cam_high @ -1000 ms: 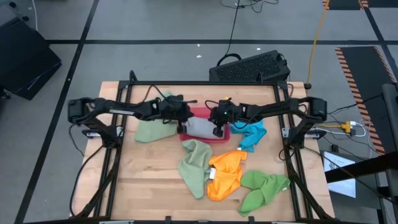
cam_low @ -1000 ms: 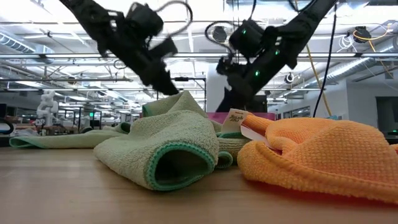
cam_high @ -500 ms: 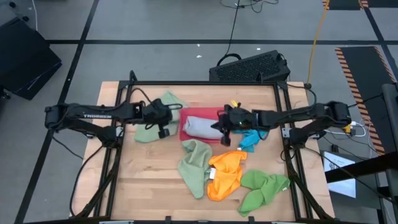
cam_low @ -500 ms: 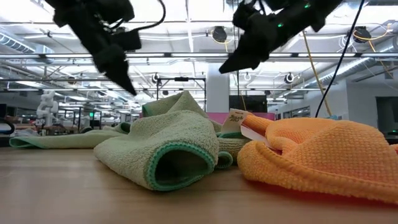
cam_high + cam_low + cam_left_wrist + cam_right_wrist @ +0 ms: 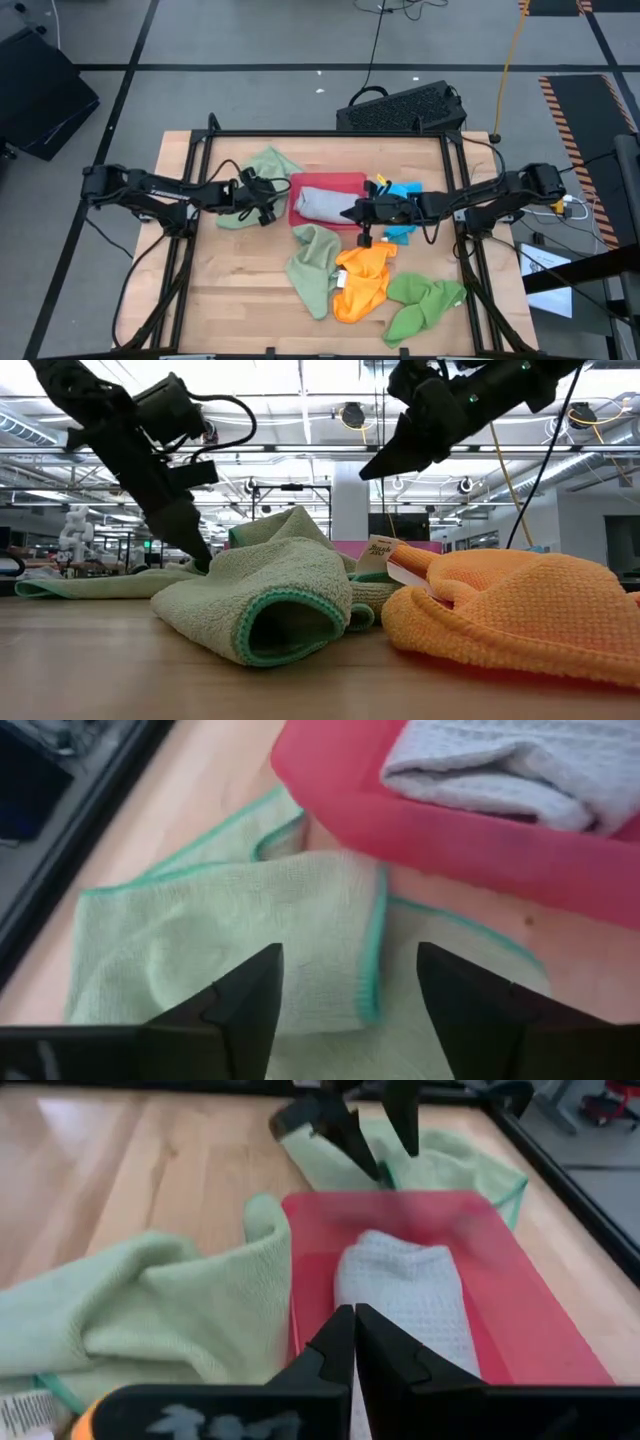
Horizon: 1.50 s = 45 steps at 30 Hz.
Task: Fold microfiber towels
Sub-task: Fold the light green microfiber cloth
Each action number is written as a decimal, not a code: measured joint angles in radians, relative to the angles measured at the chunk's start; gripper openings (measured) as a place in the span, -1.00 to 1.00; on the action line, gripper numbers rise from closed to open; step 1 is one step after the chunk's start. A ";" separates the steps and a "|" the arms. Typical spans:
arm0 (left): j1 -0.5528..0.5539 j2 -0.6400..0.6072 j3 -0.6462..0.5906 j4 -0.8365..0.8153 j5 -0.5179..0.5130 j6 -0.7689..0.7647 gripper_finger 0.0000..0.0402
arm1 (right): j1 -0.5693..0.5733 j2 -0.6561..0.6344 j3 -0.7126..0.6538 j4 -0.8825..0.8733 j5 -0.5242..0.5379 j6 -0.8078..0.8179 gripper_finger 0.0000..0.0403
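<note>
Left gripper (image 5: 345, 1010) part open over sage towel (image 5: 250, 930); lower onto one edge only. Right gripper (image 5: 355, 1342) shut, empty, over tray (image 5: 520, 1320).

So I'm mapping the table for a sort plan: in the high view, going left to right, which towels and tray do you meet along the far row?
sage green towel → red tray holding the folded grey-blue towel → bright blue towel

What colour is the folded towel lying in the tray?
Pale grey-blue. The folded towel in the red tray shows best in the right wrist view.
</note>
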 joint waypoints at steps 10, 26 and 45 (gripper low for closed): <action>0.075 0.051 -0.003 0.037 0.006 0.131 -0.61 | -0.003 0.000 -0.075 0.227 0.074 0.004 -0.98; -0.124 -0.285 -0.001 0.001 0.050 0.022 -0.95 | 0.046 0.081 -0.082 0.321 0.077 0.172 -0.98; -0.551 -0.472 -0.001 -0.059 -0.224 -0.200 -0.95 | 0.115 0.160 -0.081 0.531 0.159 0.129 -0.46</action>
